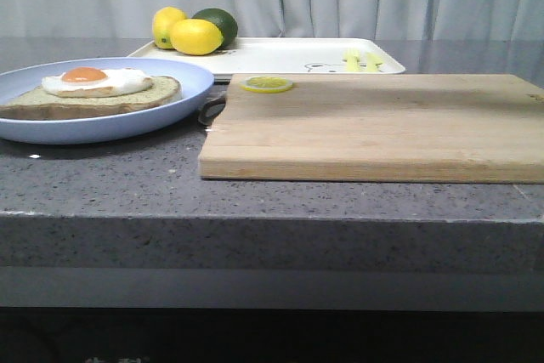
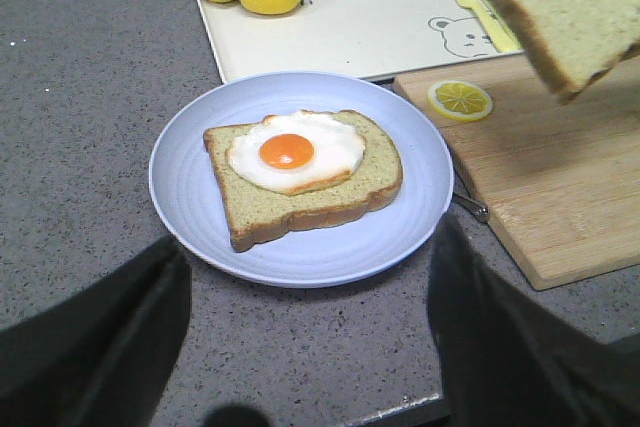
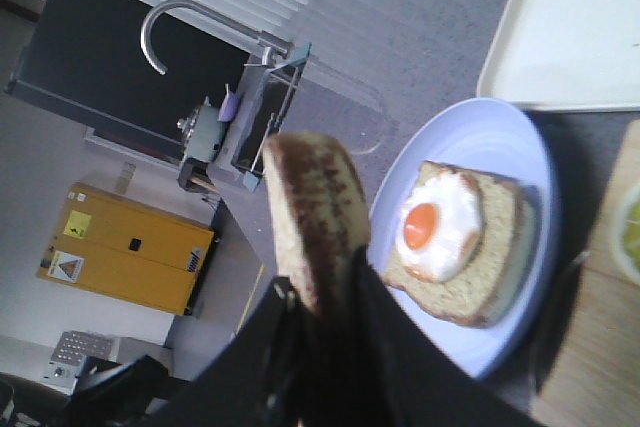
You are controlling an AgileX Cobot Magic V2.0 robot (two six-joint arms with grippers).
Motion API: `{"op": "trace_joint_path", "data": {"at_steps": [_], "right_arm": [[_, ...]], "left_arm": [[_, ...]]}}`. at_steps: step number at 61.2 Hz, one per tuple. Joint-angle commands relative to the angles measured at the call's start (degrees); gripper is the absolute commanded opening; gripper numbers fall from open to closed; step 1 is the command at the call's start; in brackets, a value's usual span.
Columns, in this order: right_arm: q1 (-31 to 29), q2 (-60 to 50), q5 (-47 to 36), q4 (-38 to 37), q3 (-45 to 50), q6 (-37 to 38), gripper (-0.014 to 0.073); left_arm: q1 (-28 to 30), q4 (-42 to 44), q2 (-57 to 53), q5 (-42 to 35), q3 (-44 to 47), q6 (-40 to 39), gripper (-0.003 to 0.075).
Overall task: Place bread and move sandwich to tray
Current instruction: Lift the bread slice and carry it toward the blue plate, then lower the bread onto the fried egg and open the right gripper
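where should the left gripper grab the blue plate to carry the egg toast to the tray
Grip the blue plate at its bare near rim, coming from the robot's side. The rim is raised and free there; the egg toast sits centred, and the cutting board crowds the right edge.

You see counter [image 1: 102, 189]: grey speckled stone, fairly matt. Cutting board [image 1: 374, 129]: light wood, visible grain, unvarnished look. Plate [image 2: 190, 197]: pale blue, smooth, faint concentric ridges, soft sheen. Tray [image 2: 350, 17]: white, smooth, plastic-like. Bread [image 2: 565, 2]: porous speckled crumb, brown crust. Sandwich [image 2: 305, 172]: same rough crumb, glossy egg on top. Lemons [image 1: 195, 36]: dimpled waxy skin. Right gripper [image 3: 330, 327] fingers: black, matt.
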Motion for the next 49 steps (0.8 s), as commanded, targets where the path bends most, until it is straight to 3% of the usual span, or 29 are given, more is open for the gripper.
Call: {"op": "trace_joint_path", "data": {"at_steps": [1,15,23,31,49], "right_arm": [[5.9,-2.7,-5.2,9.6,-1.4,-0.6,0.013],[22.1,-2.6,-28.5,10.7,-4.1,-0.4,0.013],[27.8,-0.7,-39.8,10.7,-7.1,3.4,0.013],[30.8,3.3,-42.3,10.7,-11.2,9.4,0.013],[32.0,13.0,-42.7,10.7,-18.5,12.8,0.013]], "left_arm": [[-0.3,0.0,0.7,-4.6,-2.1,-0.1,0.0494],[-0.3,0.0,0.7,-4.6,-2.1,-0.1,0.0494],[-0.3,0.0,0.7,-4.6,-2.1,-0.1,0.0494],[-0.3,0.0,0.7,-4.6,-2.1,-0.1,0.0494],[-0.3,0.0,0.7,-4.6,-2.1,-0.1,0.0494]]}}
